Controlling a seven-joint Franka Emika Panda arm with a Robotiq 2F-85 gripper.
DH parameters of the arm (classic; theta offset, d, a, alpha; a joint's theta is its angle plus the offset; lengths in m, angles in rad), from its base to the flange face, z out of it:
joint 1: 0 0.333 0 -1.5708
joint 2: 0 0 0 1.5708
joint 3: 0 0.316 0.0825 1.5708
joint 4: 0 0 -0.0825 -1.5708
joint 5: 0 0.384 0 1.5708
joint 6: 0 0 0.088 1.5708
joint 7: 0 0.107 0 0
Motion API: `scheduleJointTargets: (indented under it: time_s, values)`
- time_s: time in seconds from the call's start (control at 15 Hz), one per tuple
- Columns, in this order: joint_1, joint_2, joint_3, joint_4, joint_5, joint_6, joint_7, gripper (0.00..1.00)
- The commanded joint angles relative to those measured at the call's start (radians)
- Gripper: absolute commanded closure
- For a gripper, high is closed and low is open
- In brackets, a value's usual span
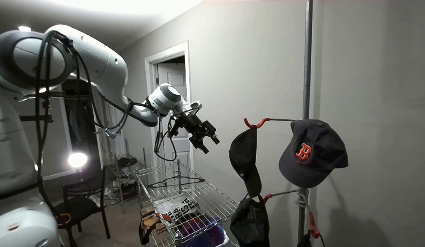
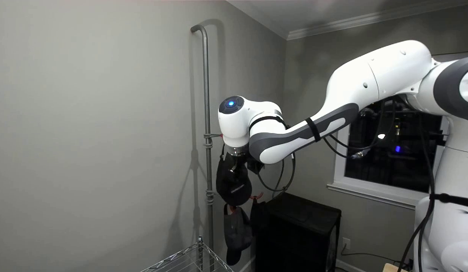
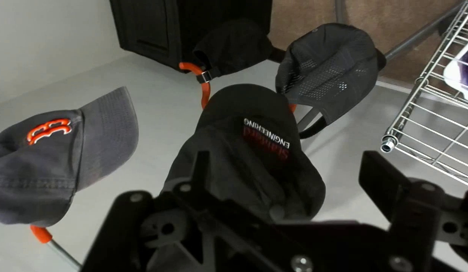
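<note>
I have the arm (image 1: pixel 99 58) stretched toward a pole (image 1: pixel 307 68) standing by the wall (image 1: pixel 246 61), with caps hanging off it on hooks. The jaws stand wide apart and grip nothing. Nearest to them is the black lettered cap (image 3: pixel 252 151), which I take as the one in hand: it hangs bill down at the tip of the upper red hook (image 1: pixel 261 122). In the wrist view it shows beyond and between the jaws, and an exterior view shows a gap between it and them.

For progress, I count four caps up. Besides the lettered one, there is the grey cap with a red B (image 3: pixel 67 151) to one side, and lower down a mesh cap (image 3: pixel 328 71) and a plain black cap (image 3: pixel 234 49), whose strap loops over an orange hook (image 3: pixel 206 94). So as far as hanging goes, all four look done to me. From this moment alone, I can't tell whether my work on the lettered cap is finished or a grip has yet to be made. If it is finished, I judge that only backing the jaws off remains, without knocking the cap loose.
</note>
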Motion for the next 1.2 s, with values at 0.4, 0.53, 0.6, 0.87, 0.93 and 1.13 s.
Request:
scheduleJointTargets:
  time_s: [0.4,0.53,0.6,0.87,0.93,1.13]
  values:
    - [-0.048,-0.284,0.004,-0.315,0.212,0.172,0.027,0.00]
    - [-0.062,-0.369,0.012,-0.385,0.209,0.185,0.060,0.00]
    - [-0.070,-0.411,0.016,-0.415,0.205,0.189,0.078,0.00]
    - [-0.116,-0.540,0.043,-0.506,0.178,0.241,0.136,0.00]
    - [-0.127,-0.563,0.049,-0.520,0.180,0.250,0.143,0.00]
    - [-0.167,-0.615,0.065,-0.554,0.183,0.286,0.158,0.00]
